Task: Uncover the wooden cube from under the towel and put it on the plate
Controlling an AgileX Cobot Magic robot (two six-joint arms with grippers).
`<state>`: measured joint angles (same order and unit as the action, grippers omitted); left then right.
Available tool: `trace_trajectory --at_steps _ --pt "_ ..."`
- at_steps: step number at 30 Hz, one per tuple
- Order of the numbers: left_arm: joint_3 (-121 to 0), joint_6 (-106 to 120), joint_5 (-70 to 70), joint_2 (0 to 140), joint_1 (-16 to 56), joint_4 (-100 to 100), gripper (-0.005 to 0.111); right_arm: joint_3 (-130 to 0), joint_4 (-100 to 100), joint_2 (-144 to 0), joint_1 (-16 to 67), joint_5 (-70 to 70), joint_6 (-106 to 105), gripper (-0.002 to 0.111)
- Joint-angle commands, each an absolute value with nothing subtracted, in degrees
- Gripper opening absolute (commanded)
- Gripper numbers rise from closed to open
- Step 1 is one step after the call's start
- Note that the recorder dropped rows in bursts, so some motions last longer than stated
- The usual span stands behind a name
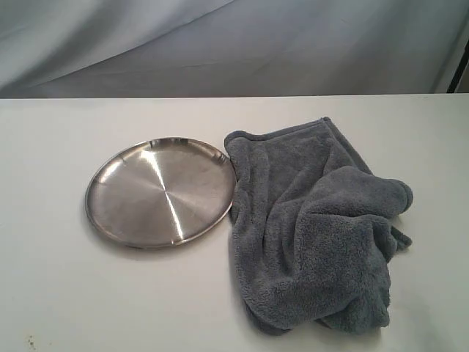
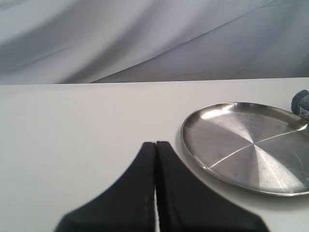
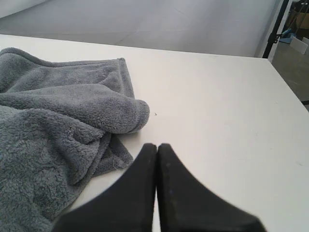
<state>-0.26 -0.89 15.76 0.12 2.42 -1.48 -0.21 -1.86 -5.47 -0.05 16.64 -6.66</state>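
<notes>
Silver plate (image 1: 124, 209) lies bare, its rim touching the crumpled towel (image 1: 315, 235).

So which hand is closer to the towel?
The right hand is closer, sitting just beside the towel. The left hand has the plate between it and the towel.

a staged lab setup: plain white table (image 1: 58, 293) backed by a draped grey backdrop (image 1: 220, 44).

Plate (image 1: 160, 192): polished metal, glossy, fine brushed streaks radiating from centre. Towel (image 1: 308, 227): thick fleece cloth, fluffy, matt. Table (image 1: 58, 293): smooth, matt white. Left gripper (image 2: 155, 146), right gripper (image 3: 157, 146): smooth matt black, plastic-looking. Backdrop (image 1: 220, 44): smooth grey cloth.
</notes>
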Motion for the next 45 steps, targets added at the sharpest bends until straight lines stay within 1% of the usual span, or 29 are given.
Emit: trace_trajectory --at_steps 1,22,23,24,27,28,31,35,37,42,45 --pt "0.0 -1.3 15.2 0.0 2.3 -1.5 0.0 0.0 -2.1 -5.8 -0.5 15.8 -6.9 0.0" --pt "0.0 -1.3 15.2 0.0 2.3 -1.5 0.0 0.0 -2.1 -5.8 -0.5 15.8 -6.9 0.0" --pt "0.0 -1.3 15.2 0.0 2.3 -1.5 0.0 0.0 0.6 -5.8 -0.5 15.0 -9.3 0.0" --pt "0.0 -1.3 15.2 0.0 2.3 -1.5 0.0 0.0 2.0 -5.8 -0.5 13.5 -9.6 0.0" --pt "0.0 -1.3 15.2 0.0 2.3 -1.5 0.0 0.0 -6.0 -5.8 -0.5 8.1 -6.9 0.0" --pt "0.0 -1.3 15.2 0.0 2.3 -1.5 0.0 0.0 -6.0 -5.8 -0.5 5.6 -6.9 0.0" --pt "0.0 -1.3 15.2 0.0 2.3 -1.5 0.0 0.0 -8.2 -5.8 -0.5 -5.5 -5.3 0.0" --pt "0.0 -1.3 15.2 0.0 2.3 -1.5 0.0 0.0 -17.2 -5.8 -0.5 -17.5 -0.3 0.0" --pt "0.0 -1.3 15.2 0.0 2.3 -1.5 0.0 0.0 -18.2 -5.8 -0.5 -26.1 3.0 0.0" --pt "0.0 -1.3 15.2 0.0 2.3 -1.5 0.0 0.0 -9.4 -5.8 -0.5 -29.7 9.8 0.0" --pt "0.0 -1.3 15.2 0.0 2.3 -1.5 0.0 -2.9 -3.9 -5.8 -0.5 -29.7 15.0 0.0"
